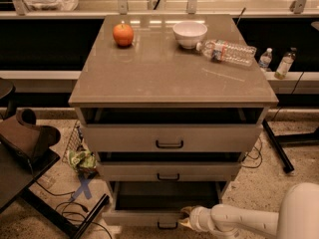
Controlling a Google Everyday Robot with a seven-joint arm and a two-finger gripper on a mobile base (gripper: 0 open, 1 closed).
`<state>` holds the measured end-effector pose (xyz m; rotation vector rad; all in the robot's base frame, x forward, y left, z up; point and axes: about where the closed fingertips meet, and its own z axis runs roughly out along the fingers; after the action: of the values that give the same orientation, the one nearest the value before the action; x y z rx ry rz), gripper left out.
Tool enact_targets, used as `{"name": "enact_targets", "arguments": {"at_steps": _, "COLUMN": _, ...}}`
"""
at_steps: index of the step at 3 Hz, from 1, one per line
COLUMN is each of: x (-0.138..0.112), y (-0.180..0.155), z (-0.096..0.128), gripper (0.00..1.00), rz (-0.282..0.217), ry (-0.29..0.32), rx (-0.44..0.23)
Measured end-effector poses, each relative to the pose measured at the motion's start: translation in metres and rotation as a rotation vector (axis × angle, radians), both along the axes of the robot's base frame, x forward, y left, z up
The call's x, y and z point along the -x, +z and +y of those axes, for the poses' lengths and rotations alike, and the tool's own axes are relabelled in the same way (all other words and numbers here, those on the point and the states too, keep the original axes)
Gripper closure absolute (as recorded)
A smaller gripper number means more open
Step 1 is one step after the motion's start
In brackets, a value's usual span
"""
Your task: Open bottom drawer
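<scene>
The bottom drawer (134, 217) looks rigid and free-sliding; pull its bar handle (167, 226), at eight o'clock from the gripper (185, 217), whose grip I cannot tell.

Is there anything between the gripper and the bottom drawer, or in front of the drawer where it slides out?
Nothing visible. The gripper is at the top edge of the bottom drawer, just right of its handle. What lies further in front of the drawer is outside the view.
</scene>
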<state>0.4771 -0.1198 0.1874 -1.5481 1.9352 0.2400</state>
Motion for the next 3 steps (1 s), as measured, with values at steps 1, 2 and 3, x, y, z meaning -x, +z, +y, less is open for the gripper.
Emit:
{"name": "enact_targets", "arguments": {"at_steps": 1, "x": 0.011, "y": 0.013, "z": -0.005, "gripper": 1.00, "rz": -0.009, "ry": 0.007, "rx": -0.018}}
{"name": "enact_targets", "arguments": {"at_steps": 2, "x": 0.021, "y": 0.042, "z": -0.011, "gripper": 1.00, "rz": -0.034, "ry": 0.025, "rx": -0.043}}
{"name": "enact_targets", "arguments": {"at_steps": 3, "x": 0.040, "y": 0.151, "z": -0.028, "gripper": 1.00, "rz": -0.136, "ry": 0.104, "rx": -0.118}}
